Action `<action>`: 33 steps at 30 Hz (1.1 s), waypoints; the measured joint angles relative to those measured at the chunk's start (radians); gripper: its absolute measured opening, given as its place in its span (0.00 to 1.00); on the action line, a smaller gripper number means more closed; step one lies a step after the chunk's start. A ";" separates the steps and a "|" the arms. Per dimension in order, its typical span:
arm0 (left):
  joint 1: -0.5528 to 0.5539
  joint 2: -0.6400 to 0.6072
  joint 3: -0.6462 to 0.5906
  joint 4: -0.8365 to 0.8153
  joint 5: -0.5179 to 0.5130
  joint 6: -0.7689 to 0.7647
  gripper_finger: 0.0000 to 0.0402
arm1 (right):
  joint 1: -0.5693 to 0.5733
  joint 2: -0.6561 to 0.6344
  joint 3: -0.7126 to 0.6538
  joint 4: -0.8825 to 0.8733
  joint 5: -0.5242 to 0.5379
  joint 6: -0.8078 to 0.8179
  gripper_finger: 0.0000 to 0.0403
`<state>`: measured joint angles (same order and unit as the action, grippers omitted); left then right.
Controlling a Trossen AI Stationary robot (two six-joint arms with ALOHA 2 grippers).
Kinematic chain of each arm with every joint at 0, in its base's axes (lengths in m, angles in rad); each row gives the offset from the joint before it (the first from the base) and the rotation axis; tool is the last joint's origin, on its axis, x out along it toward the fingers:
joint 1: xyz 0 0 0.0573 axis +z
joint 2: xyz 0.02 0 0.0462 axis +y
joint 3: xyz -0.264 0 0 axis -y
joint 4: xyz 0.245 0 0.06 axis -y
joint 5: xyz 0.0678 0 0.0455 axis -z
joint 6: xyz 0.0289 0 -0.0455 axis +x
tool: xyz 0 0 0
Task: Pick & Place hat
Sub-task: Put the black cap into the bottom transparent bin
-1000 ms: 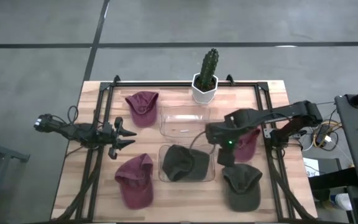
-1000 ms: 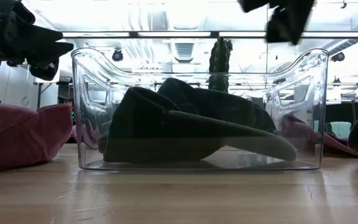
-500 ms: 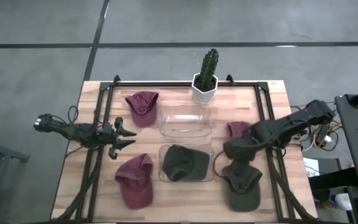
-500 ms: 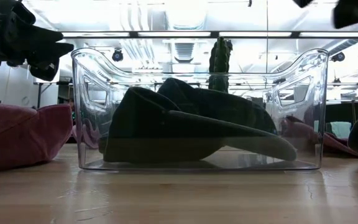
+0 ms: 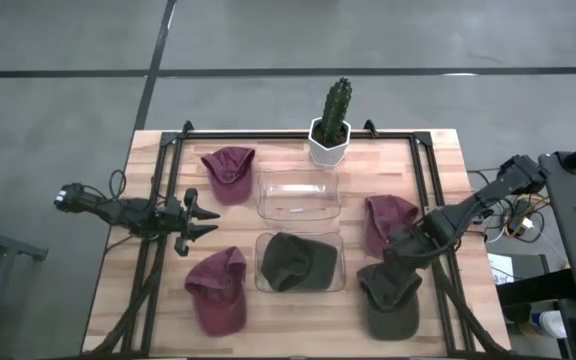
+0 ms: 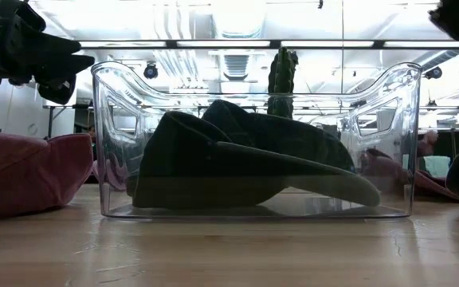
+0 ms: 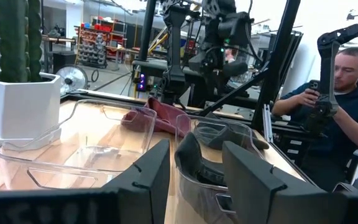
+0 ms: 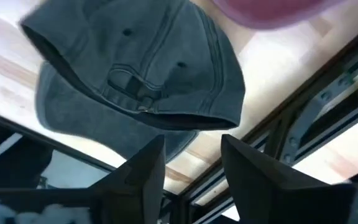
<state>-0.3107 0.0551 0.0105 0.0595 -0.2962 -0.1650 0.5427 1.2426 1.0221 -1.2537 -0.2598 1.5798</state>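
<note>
A dark green hat (image 5: 298,262) lies in the near clear bin (image 5: 264,284); the low view shows the hat (image 6: 245,167) resting on the bin floor. A second dark green hat (image 5: 388,300) lies on the table at the near right, and a maroon hat (image 5: 383,222) lies just beyond it. My right gripper (image 5: 393,258) hovers open above the far end of that second hat (image 8: 135,81), touching nothing. My left gripper (image 5: 196,222) waits open over the table's left side, pointing toward the bins.
An empty clear bin (image 5: 298,195) stands behind the near one. A potted cactus (image 5: 330,125) is at the far edge. Two more maroon hats lie at far left (image 5: 228,172) and near left (image 5: 218,292). Black frame rails (image 5: 430,200) run along both sides. A seated person (image 7: 347,106) is beyond the table.
My right gripper has swung away from above the near bin toward the table's right and near edge, ending over the dark green hat at the near right. The hat in the bin has stayed where it lay. The left arm has kept still.
</note>
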 joint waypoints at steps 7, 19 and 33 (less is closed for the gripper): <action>0.000 0.000 0.000 0.000 0.000 0.000 0.35 | 0.080 -0.037 -0.130 0.186 -0.017 0.193 0.52; 0.000 0.000 0.000 0.000 0.000 0.002 0.35 | 0.235 -0.029 -0.242 0.453 -0.062 0.529 0.69; 0.000 0.000 0.000 0.000 0.000 0.033 0.35 | 0.315 -0.029 -0.300 0.502 -0.021 0.692 0.68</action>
<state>-0.3109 0.0550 0.0105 0.0596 -0.2966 -0.1316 0.8574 1.2140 0.7222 -0.7516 -0.2806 2.2715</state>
